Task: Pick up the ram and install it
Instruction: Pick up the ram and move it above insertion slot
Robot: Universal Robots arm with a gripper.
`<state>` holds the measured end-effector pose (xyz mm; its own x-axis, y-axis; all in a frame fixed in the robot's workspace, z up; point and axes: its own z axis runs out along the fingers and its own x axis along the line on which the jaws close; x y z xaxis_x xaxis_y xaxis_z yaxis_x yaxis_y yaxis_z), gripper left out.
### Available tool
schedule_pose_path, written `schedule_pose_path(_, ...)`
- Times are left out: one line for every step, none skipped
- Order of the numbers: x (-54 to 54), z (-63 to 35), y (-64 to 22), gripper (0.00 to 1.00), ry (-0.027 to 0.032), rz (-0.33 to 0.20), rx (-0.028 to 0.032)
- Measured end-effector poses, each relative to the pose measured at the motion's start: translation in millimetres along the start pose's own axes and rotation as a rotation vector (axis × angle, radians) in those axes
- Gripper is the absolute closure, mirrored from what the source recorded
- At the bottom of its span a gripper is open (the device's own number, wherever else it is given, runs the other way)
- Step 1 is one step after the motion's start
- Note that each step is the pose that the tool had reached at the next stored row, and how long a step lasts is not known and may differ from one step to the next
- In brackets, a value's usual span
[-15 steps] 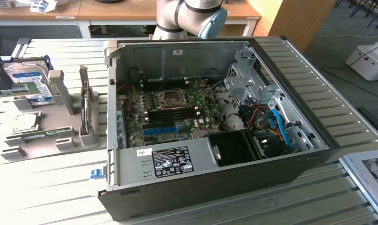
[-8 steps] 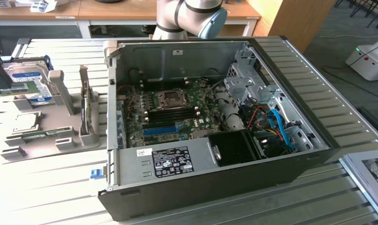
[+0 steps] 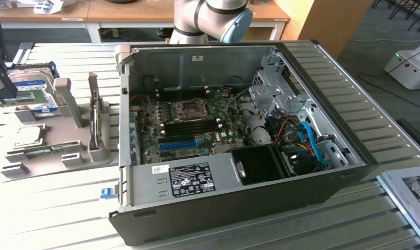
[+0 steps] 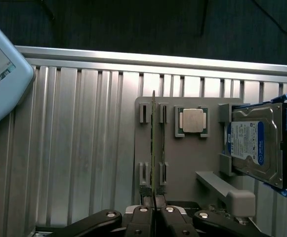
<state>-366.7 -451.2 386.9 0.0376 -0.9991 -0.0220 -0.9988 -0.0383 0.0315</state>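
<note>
Pickup step: gripper (image 4: 154, 211) clamped on the ram (image 4: 153, 143), which is held on edge above gray holder (image 4: 192, 165), already lifted free.

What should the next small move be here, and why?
Probably a carry toward the computer case. The gripper is shut on the ram, which hangs edge-on above the slot posts of the holder, with the processor close beside it. The ram is already clear of the posts, so sideways travel can go ahead.
</note>
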Motion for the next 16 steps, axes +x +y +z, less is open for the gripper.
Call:
schedule_pose_path(0.0,-0.1,-0.9,0.88,0.0000,0.000,-0.0001)
schedule_pose_path(0.1,-0.1,-1.9,0.88,0.0000,0.000,-0.0001)
schedule_pose_path(0.1,-0.1,-2.8,0.88,0.0000,0.000,-0.0001)
schedule_pose_path(0.1,-0.2,-3.7,0.88,0.0000,0.000,-0.0001)
schedule_pose_path(0.2,-0.2,-4.5,0.88,0.0000,0.000,-0.0001)
schedule_pose_path(0.2,-0.2,-5.2,0.88,0.0000,0.000,-0.0001)
schedule_pose_path(0.2,-0.2,-5.8,0.88,0.0000,0.000,-0.0002)
schedule_pose_path(0.2,-0.2,-6.3,0.88,0.0000,0.000,-0.0002)
schedule_pose_path(0.3,-0.2,-6.8,0.88,0.0000,0.000,-0.0001)
schedule_pose_path(0.3,-0.3,-7.5,0.88,0.0000,0.000,-0.0002)
schedule_pose_path(0.3,-0.3,-8.1,0.88,0.0000,0.000,-0.0001)
schedule_pose_path(0.3,-0.3,-8.7,0.88,0.0000,0.000,-0.0001)
schedule_pose_path(0.3,-0.3,-9.2,0.88,0.0000,0.000,-0.0001)
schedule_pose_path(0.4,-0.4,-9.8,0.88,0.0000,0.000,-0.0002)
schedule_pose_path(0.4,-0.4,-10.3,0.88,0.0000,0.000,-0.0002)
schedule_pose_path(0.4,-0.4,-10.9,0.88,0.0000,0.000,-0.0001)
